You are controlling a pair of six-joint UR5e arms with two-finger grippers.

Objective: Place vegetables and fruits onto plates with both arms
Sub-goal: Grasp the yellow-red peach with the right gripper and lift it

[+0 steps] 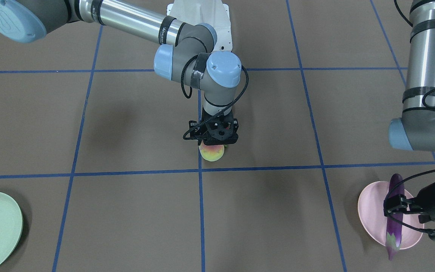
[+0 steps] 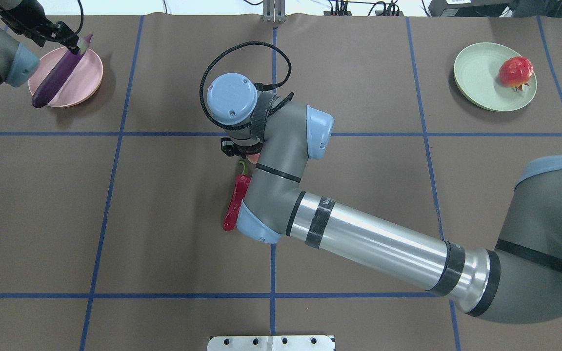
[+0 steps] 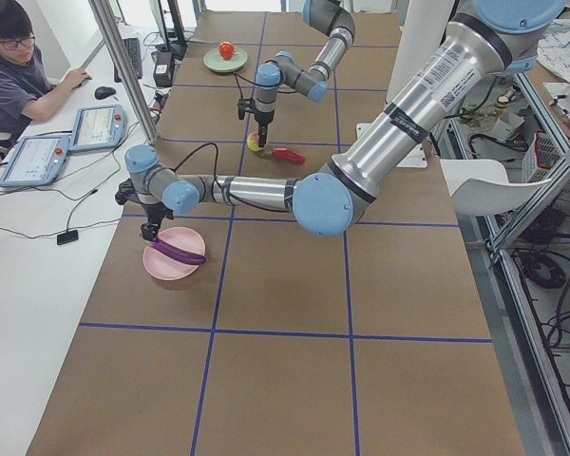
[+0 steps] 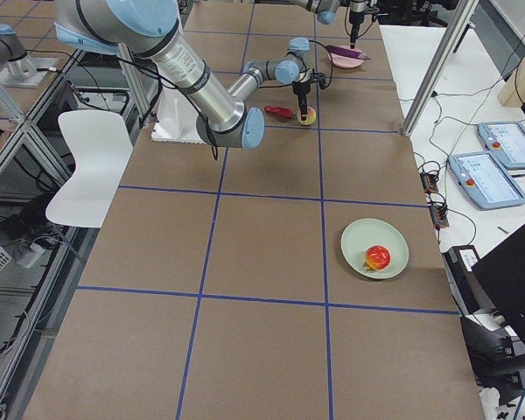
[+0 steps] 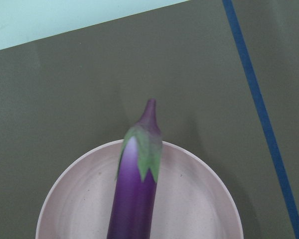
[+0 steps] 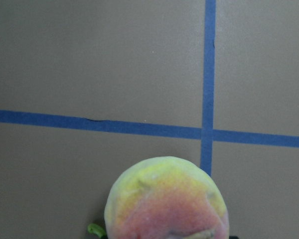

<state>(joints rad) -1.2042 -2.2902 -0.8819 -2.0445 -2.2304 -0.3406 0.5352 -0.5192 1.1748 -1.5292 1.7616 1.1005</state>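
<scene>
The purple eggplant (image 1: 393, 226) lies across the pale pink plate (image 1: 370, 211), both ends past the rim; the left wrist view shows its stem end (image 5: 139, 164). My left gripper (image 1: 394, 206) straddles its middle; I cannot tell whether the fingers are shut. My right gripper (image 1: 214, 143) is down over the yellow-pink peach (image 1: 212, 152) at mid table. The peach fills the bottom of the right wrist view (image 6: 167, 201), but the fingers are hidden. The red chili (image 2: 234, 204) lies beside the right arm's wrist. The red-orange bumpy ball (image 2: 515, 72) sits on the pale green plate (image 2: 476, 78).
Blue tape lines (image 2: 115, 134) divide the brown table into squares. The white base block (image 2: 271, 342) is at the near edge. An operator (image 3: 14, 66) sits with tablets (image 3: 66, 142) beyond the table's far side.
</scene>
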